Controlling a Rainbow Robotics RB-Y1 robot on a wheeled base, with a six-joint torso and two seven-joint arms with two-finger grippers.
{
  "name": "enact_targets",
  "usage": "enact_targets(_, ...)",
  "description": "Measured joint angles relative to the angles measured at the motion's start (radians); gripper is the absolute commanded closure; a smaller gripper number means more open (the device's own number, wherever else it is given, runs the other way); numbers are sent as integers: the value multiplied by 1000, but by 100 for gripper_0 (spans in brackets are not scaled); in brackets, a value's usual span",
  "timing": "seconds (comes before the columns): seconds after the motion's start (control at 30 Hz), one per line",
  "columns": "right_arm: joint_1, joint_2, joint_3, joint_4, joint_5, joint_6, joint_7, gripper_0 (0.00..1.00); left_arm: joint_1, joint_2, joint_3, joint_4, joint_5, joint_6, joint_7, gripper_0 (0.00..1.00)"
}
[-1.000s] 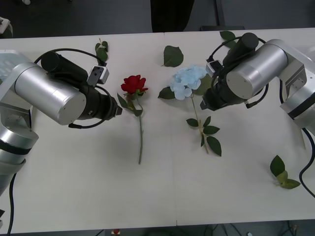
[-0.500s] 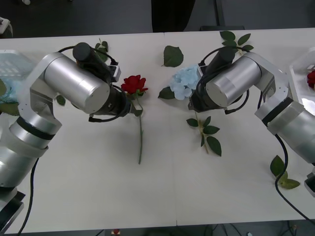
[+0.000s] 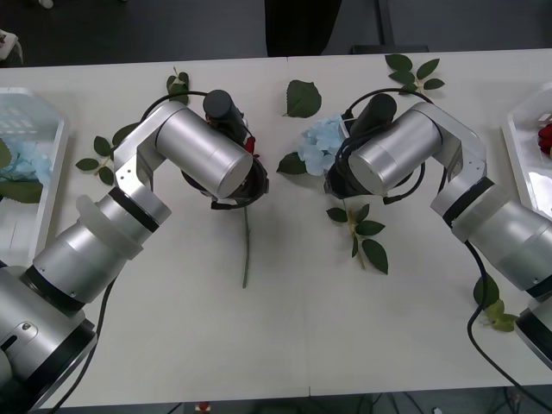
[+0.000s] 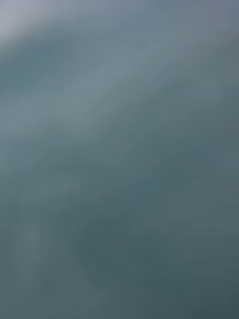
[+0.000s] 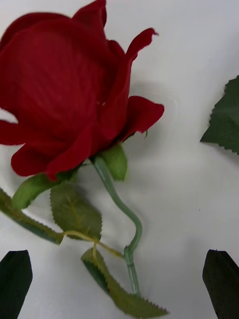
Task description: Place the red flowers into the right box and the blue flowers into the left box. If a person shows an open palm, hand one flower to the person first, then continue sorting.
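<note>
Both arms are hovering low over the counter (image 3: 172, 328) right now. The left pincer (image 5: 119, 279) is spread wide, its black fingertips (image 5: 15, 274) straddling the red rose (image 5: 64, 94), whose stem (image 5: 119, 209) is running straight between them and whose head is lying just ahead. My guess: it's light and floppy, with cloth petals that crush easily, so grabbing the thin wiry stem just under the head looks best. The right pincer is sitting over the pale-blue hydrangea (image 3: 317, 142); can't tell if it's spread or closed. That cluster looks soft too, so the stem again. The left box (image 3: 57, 164) and right box (image 3: 520, 138) are sitting well off to either side.
</note>
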Motion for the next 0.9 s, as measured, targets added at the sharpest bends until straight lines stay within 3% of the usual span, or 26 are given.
enact_targets(0.1,0,11,0,20,4,-33,-2,9,-17,-14,-23,51,-27,-49,0,0)
enact_targets(0.2,0,15,0,31,5,-49,-20,56,-26,-22,-39,94,-34,-89,0,0)
enact_targets(0.23,0,17,0,33,5,-49,-34,66,-28,-25,-42,107,-35,-103,0,0)
enact_targets(0.27,0,17,0,35,5,-49,-44,73,-29,-28,-44,120,-36,-112,0,0)
enact_targets(0.37,0,17,0,37,6,-49,-54,83,-35,-35,-48,151,-44,-123,0,0)
enact_targets(0.4,0,18,0,37,7,-49,-54,97,-35,-36,-49,155,-46,-123,0,0)
enact_targets(0.67,0,18,0,38,10,-53,-57,100,-36,-37,-75,161,-70,-124,0,3)
enact_targets(0.77,0,17,-6,38,1,-54,-59,100,-36,-37,-80,163,-73,-124,0,28)
enact_targets(0.8,0,17,-14,38,-12,-54,-59,100,-37,-37,-80,165,-73,-124,0,47)
enact_targets(0.87,0,14,-47,32,-56,-55,-59,100,-37,-37,-80,171,-74,-126,0,65)
enact_targets(0.9,0,9,-69,23,-84,-55,-59,100,-37,-37,-80,174,-75,-129,0,69)
